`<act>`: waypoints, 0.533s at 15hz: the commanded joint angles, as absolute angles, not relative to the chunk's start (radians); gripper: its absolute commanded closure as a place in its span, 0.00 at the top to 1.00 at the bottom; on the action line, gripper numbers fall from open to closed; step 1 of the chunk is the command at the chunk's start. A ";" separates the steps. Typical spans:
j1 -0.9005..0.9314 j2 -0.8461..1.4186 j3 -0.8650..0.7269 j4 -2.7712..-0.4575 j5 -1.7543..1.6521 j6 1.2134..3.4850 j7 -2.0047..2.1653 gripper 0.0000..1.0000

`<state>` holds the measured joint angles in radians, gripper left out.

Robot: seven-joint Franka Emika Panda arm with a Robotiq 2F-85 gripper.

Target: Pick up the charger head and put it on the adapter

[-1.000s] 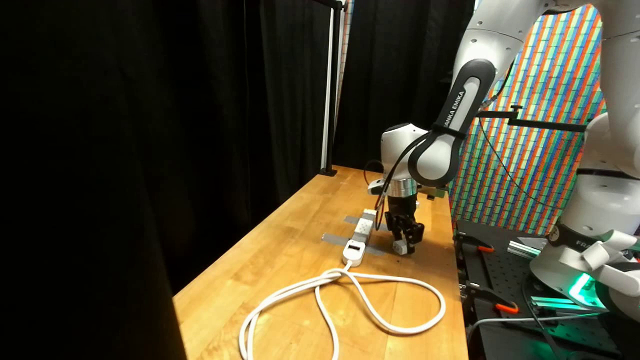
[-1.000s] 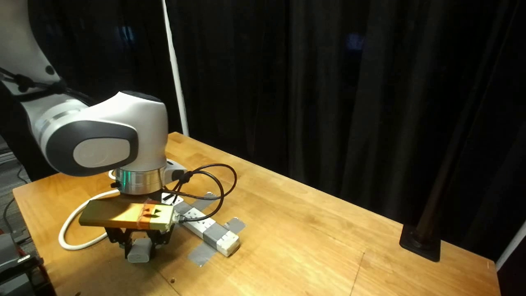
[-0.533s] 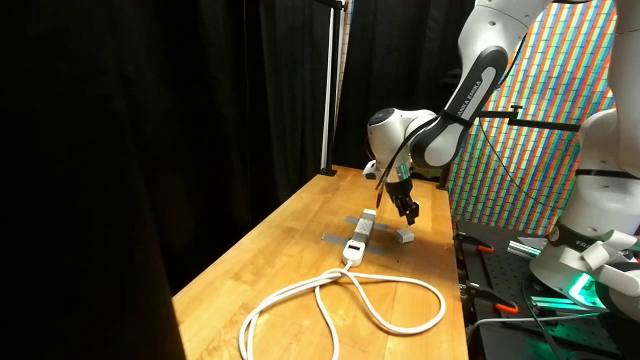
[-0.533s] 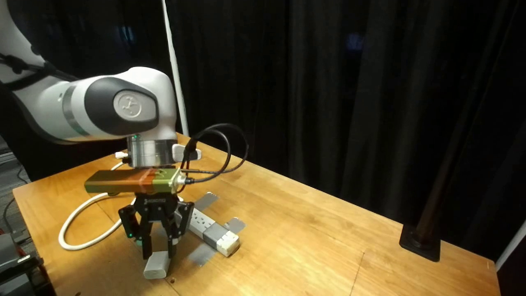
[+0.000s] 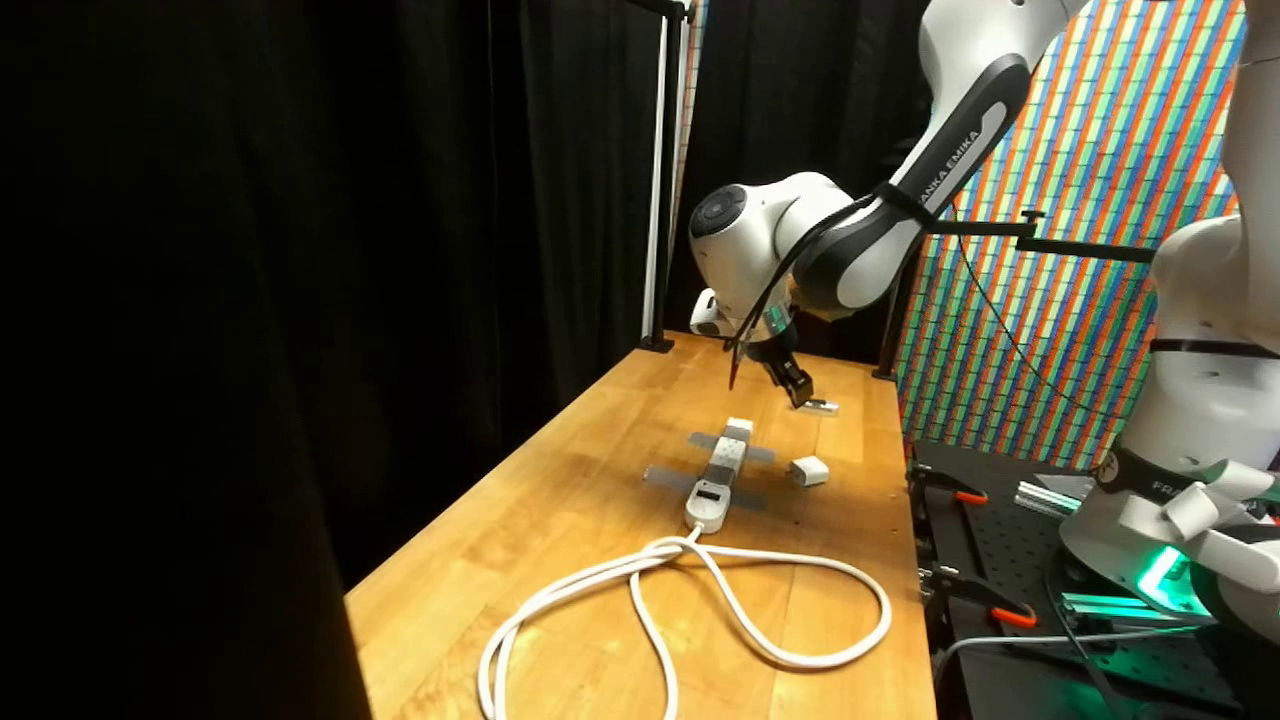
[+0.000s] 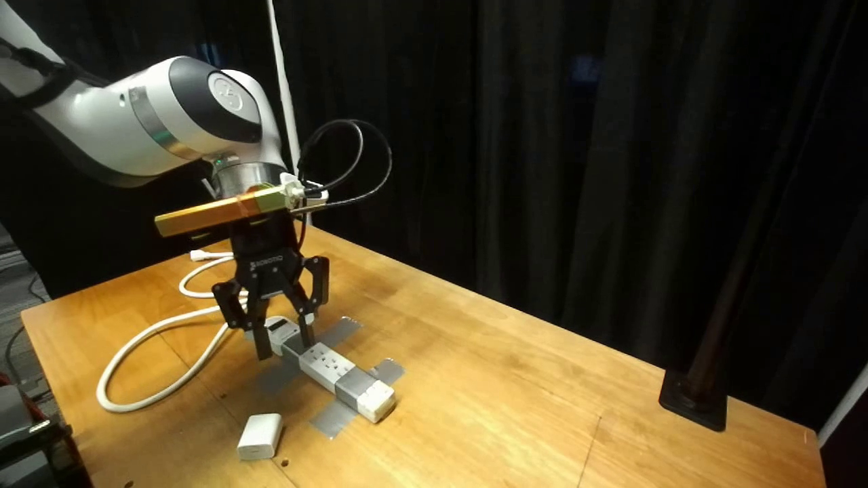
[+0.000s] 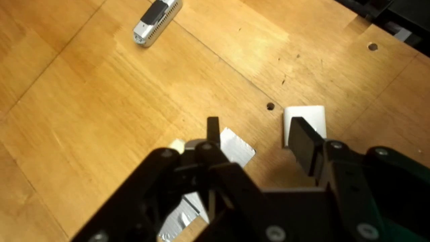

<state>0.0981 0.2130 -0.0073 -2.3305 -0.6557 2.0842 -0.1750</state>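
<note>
Pincer (image 6: 285,343) hangs above desk (image 6: 508,407), jaws parted with a clear gap, holding nothing. In an exterior view, charger head (image 6: 260,436) lies on desk, near left, apart from adapter (image 6: 327,362), which runs far left to near right under strips of grey tape (image 6: 334,418). White cord (image 6: 121,408) loops at left. Wrist view: small silver-and-black object (image 7: 156,22) at left.
</note>
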 commanded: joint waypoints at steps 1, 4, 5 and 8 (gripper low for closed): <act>0.023 0.184 0.008 -2.376 -0.572 2.267 -0.291 0.87; -0.032 0.175 0.004 -2.442 -0.464 2.449 -0.415 1.00; -0.053 0.177 0.006 -2.461 -0.413 2.503 -0.477 1.00; -0.109 0.191 0.013 -2.521 -0.298 2.599 -0.639 1.00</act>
